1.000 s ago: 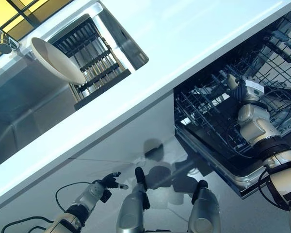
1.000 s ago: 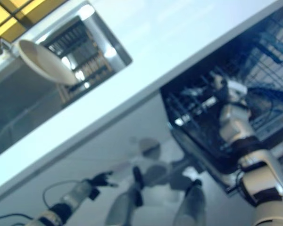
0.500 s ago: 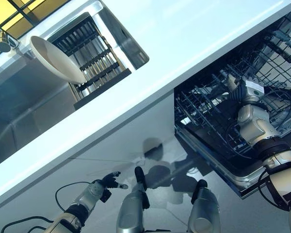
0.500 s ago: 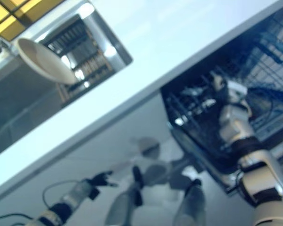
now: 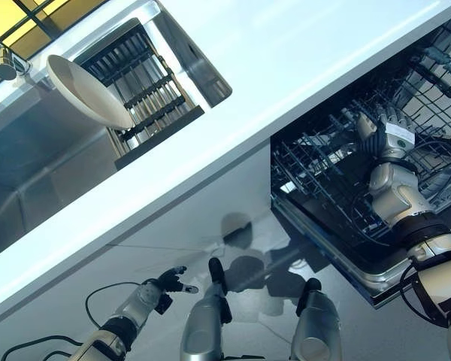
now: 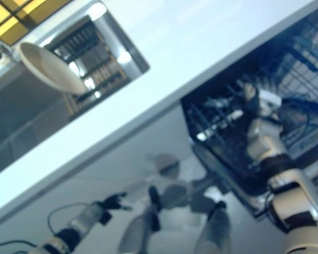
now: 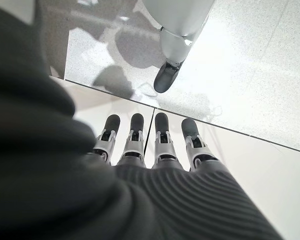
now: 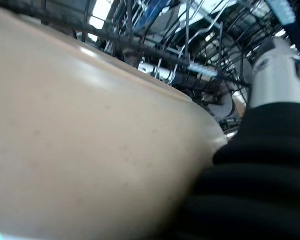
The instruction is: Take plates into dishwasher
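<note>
A beige plate point(image 5: 86, 92) leans on edge against the black drying rack point(image 5: 139, 83) in the sink. My right hand point(image 5: 387, 131) reaches into the open dishwasher's lower wire rack point(image 5: 323, 173), its fingers spread and fairly straight. In the right wrist view a second beige plate point(image 8: 80, 135) fills the picture right against the hand, among the rack's wires. My left hand point(image 5: 165, 284) hangs low in front of the cabinet, open and empty, its fingers point(image 7: 162, 140) straight.
The white counter point(image 5: 286, 68) runs between the sink and the dishwasher. The dishwasher door point(image 5: 346, 263) is folded down under the rack. A tap point(image 5: 0, 64) stands at the sink's far corner. The upper rack point(image 5: 443, 68) shows deeper inside.
My right hand's fingers have spread out and now show above the rack. The left hand and the plate in the sink have not moved.
</note>
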`<state>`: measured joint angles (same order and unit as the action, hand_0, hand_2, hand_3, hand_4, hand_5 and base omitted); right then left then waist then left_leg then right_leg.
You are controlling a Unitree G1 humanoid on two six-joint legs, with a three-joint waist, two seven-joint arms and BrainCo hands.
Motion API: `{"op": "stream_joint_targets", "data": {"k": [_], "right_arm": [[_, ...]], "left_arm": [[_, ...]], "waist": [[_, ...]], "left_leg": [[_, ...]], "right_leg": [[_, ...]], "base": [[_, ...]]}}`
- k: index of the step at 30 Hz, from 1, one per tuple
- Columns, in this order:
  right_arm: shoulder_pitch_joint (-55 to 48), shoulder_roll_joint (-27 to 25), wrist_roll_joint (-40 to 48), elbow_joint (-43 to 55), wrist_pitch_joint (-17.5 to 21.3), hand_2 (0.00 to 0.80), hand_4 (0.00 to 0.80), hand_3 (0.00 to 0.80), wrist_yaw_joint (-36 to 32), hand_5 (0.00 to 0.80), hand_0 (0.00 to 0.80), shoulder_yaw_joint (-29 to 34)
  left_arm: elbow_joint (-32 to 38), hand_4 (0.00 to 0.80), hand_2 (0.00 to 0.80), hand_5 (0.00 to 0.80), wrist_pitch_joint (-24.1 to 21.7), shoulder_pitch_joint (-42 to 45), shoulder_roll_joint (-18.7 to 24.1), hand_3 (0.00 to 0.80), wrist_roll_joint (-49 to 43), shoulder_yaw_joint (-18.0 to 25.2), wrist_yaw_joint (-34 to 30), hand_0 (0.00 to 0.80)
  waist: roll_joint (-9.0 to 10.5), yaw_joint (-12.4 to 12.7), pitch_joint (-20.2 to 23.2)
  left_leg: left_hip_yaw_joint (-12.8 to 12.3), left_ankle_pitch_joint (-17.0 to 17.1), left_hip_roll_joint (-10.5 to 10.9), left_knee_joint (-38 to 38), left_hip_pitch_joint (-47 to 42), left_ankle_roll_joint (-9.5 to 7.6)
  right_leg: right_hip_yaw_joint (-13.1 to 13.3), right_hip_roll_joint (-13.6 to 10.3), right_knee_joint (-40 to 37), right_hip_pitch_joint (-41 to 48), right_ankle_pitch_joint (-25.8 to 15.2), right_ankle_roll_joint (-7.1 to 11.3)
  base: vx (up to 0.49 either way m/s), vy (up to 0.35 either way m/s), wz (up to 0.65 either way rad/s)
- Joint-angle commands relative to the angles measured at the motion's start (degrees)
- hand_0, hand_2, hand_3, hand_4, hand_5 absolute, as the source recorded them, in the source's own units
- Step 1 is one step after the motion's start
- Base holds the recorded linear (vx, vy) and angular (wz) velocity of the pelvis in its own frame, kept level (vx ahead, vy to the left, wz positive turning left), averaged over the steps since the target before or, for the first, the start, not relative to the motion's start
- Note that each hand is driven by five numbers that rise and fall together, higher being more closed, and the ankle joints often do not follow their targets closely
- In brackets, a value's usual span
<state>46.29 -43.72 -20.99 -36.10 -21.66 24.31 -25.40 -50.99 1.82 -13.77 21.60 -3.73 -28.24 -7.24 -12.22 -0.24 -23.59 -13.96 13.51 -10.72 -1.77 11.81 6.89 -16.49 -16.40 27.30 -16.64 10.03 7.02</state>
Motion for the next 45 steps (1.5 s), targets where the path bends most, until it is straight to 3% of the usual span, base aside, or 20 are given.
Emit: {"op": "stream_joint_targets", "data": {"k": [1,13,39,45], "right_arm": [[0.1,-2.4,3.2,-0.1,0.2,0.0,0.0,0.0,5.7,0.0,0.0,5.5],[-8.0,-2.5,9.3,14.5,7.3,0.0,0.0,0.0,14.6,0.0,0.0,16.6],[-20.0,-1.0,15.6,37.9,17.5,0.0,0.0,0.0,12.5,0.0,0.0,26.2],[-19.3,-1.4,17.8,44.7,25.5,0.0,0.0,0.0,13.6,0.0,0.0,29.2]], "left_arm": [[-0.4,0.0,0.0,0.0,-0.9,-2.4,2.0,0.0,-1.9,0.3,0.9,0.0],[-0.3,0.0,0.0,0.0,-1.2,0.8,1.1,0.0,-2.5,1.7,2.0,0.0],[-4.2,0.0,0.0,0.0,-0.5,3.1,-0.3,0.0,-6.5,4.8,2.5,0.0],[-5.4,0.0,0.0,0.0,-0.8,4.1,-1.2,0.0,-5.9,5.2,3.0,0.0]], "waist": [[1.88,-0.1,-2.5],[3.47,-2.3,-1.3],[9.0,-5.3,3.2],[9.98,-5.2,4.9]], "left_leg": [[-1.6,-1.9,-3.0,1.3,-1.5,2.01],[-3.1,-2.8,-3.1,1.2,-3.1,1.83],[-4.9,-3.8,-4.1,0.7,-6.0,1.49],[-5.5,-4.3,-4.1,0.5,-7.1,1.45]], "right_leg": [[0.7,-0.2,-4.1,2.5,-3.2,-1.74],[1.5,0.5,-7.5,4.9,-4.2,-1.23],[3.0,3.1,-14.9,11.1,-6.4,-0.86],[2.7,3.6,-16.6,13.5,-6.6,-0.84]], "base": [[0.0,0.0,0.0],[0.021,0.038,-0.02],[0.022,0.013,-0.04],[0.043,0.049,-0.01]]}}
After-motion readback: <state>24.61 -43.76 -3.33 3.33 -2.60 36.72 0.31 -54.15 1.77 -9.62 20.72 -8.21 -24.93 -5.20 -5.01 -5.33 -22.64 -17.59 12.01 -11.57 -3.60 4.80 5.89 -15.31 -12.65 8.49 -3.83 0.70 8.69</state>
